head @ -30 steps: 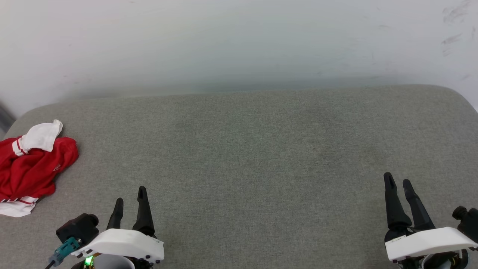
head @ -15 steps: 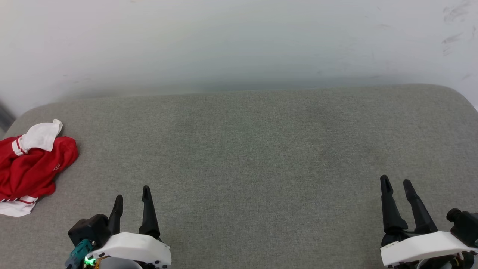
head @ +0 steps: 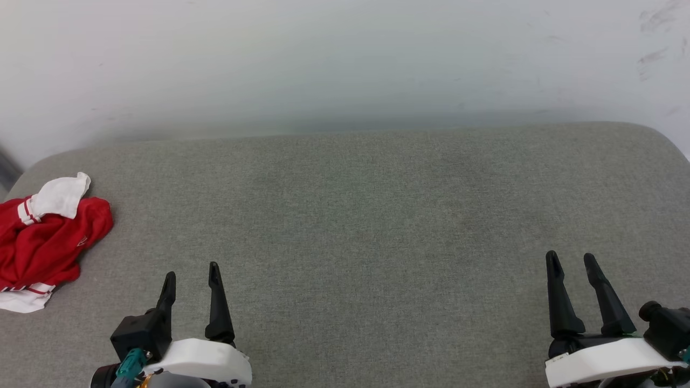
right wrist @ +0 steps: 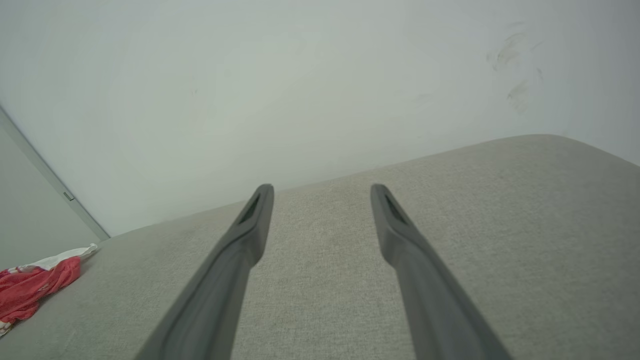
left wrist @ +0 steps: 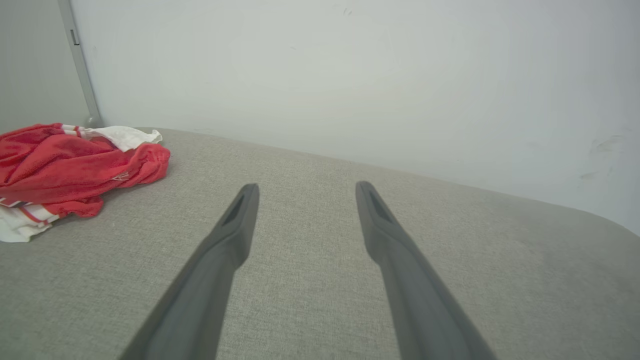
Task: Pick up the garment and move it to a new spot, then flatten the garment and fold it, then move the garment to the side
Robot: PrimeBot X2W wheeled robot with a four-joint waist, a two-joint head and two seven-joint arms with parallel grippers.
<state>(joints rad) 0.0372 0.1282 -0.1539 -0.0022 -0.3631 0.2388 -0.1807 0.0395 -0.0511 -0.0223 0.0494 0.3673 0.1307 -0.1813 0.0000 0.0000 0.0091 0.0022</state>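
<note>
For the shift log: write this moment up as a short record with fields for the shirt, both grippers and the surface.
shirt: red and white, crumpled at the left edge of the cushion
left gripper: open, empty, apart from the shirt
right gripper: open, empty, over the right side
surface: grey fabric cushion against a white wall
stage: shirt not yet picked up

The garment (head: 48, 242) — soft matt cloth; upholstered surface (head: 350, 215) — coarse weave; left gripper (left wrist: 306, 185) matt, probably plastic.
</note>
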